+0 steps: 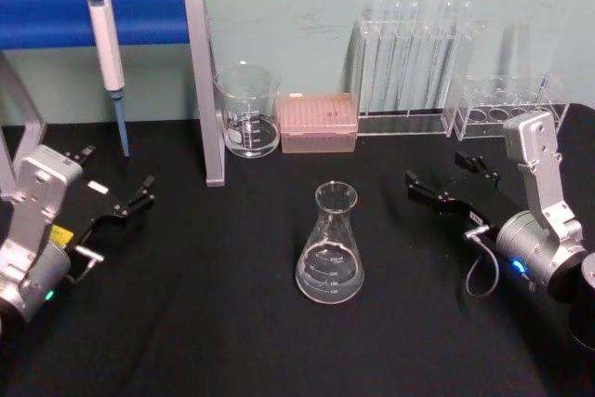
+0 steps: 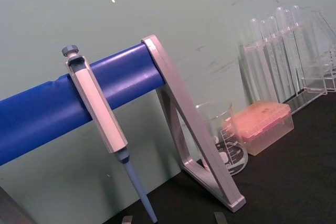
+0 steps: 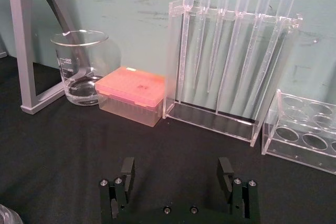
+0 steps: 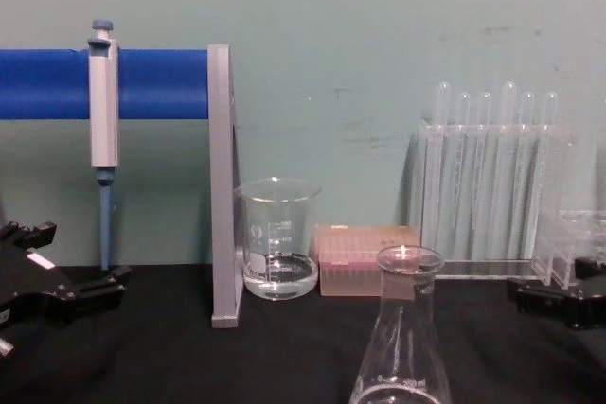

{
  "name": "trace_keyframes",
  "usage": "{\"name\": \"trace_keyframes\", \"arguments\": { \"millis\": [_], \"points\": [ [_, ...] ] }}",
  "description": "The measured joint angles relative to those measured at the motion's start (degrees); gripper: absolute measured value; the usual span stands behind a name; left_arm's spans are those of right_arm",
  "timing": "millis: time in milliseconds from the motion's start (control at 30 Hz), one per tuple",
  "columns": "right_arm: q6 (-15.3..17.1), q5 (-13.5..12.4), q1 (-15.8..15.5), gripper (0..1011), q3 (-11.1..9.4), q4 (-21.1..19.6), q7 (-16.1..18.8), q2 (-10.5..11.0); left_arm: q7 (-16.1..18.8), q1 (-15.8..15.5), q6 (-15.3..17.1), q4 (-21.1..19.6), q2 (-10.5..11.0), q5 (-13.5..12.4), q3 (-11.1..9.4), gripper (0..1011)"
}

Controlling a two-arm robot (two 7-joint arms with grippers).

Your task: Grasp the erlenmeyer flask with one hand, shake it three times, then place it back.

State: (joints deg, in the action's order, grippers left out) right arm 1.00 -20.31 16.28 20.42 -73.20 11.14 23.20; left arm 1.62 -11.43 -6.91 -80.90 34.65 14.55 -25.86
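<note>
The erlenmeyer flask [image 1: 330, 248] stands upright on the black table, centre front, with a little clear liquid at its base; the chest view has its neck and flared rim [image 4: 402, 328] low in the middle. My left gripper [image 1: 118, 166] is held open above the table well to the flask's left, near the pipette stand, and appears at the chest view's left edge [image 4: 80, 254]. My right gripper [image 1: 435, 167] is held open to the flask's right and slightly behind it, pointing toward the back racks. In the right wrist view its fingers [image 3: 127, 167] are spread wide with nothing between them.
Along the back wall stand a glass beaker [image 1: 248, 113], a pink tip box [image 1: 319, 123], a clear rack of tall tubes [image 1: 414, 62] and a low clear rack [image 1: 507, 104]. A pipette [image 1: 107, 44] hangs on a blue-barred stand with a grey leg [image 1: 209, 90].
</note>
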Motion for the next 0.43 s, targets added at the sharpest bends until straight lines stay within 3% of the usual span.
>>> {"name": "trace_keyframes", "arguments": {
  "millis": [433],
  "points": [
    [0.0, 0.0, 0.0, 1003, 0.0, 0.0, 0.0, 0.0, 0.0, 0.0, 0.0, 0.0, 0.0, 0.0, 0.0, 1001]
  ]
}}
